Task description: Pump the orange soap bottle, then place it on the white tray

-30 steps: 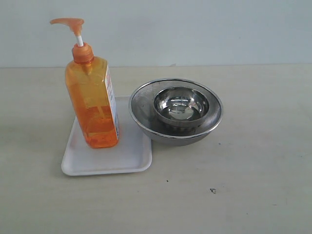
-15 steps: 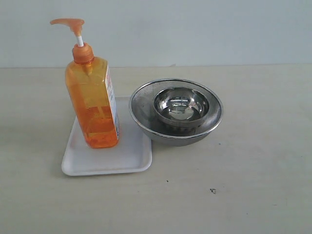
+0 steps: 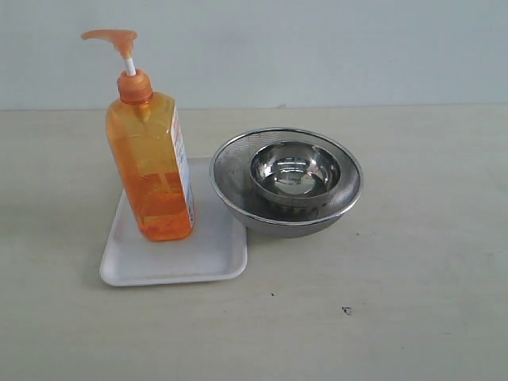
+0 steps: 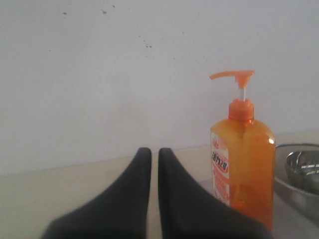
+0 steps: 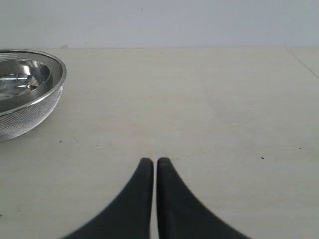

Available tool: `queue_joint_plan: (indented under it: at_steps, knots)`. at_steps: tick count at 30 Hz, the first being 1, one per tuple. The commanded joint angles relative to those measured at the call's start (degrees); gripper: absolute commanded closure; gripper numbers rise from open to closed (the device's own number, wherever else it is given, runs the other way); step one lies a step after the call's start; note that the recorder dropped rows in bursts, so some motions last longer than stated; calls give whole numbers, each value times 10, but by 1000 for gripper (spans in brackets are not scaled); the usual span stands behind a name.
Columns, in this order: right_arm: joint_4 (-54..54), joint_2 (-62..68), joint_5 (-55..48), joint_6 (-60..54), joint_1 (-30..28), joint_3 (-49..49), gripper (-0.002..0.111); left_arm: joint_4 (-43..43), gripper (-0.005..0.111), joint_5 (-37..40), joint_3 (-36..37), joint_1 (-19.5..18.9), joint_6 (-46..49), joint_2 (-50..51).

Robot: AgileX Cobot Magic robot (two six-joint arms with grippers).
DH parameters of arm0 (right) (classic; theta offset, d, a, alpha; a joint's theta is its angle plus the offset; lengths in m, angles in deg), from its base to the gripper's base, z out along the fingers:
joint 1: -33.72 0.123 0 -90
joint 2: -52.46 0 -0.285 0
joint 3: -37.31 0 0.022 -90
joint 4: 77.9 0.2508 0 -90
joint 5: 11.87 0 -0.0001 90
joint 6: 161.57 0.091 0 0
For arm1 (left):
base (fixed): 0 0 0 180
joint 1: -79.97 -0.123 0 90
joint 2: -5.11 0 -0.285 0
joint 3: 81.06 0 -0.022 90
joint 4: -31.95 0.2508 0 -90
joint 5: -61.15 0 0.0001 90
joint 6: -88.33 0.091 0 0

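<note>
The orange soap bottle (image 3: 152, 167) stands upright on the white tray (image 3: 198, 258), its pump head (image 3: 111, 36) raised on the white stem. Neither arm shows in the exterior view. In the left wrist view the bottle (image 4: 244, 169) stands a little way beyond and to one side of my left gripper (image 4: 155, 153), which is shut with nothing between its black fingers. My right gripper (image 5: 150, 162) is shut too and empty, low over bare table, far from the bottle.
A steel mesh bowl (image 3: 238, 171) with a smaller steel bowl (image 3: 295, 171) inside it touches the tray's right edge. The mesh bowl (image 5: 30, 99) also shows in the right wrist view. The table is pale, with a plain wall behind.
</note>
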Motion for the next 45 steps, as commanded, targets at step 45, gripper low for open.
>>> queue_joint_plan:
  at_steps: [45]
  knots:
    - [-4,-3,1,0,-1,0,108,-176,102,9,134,-81,80,-1]
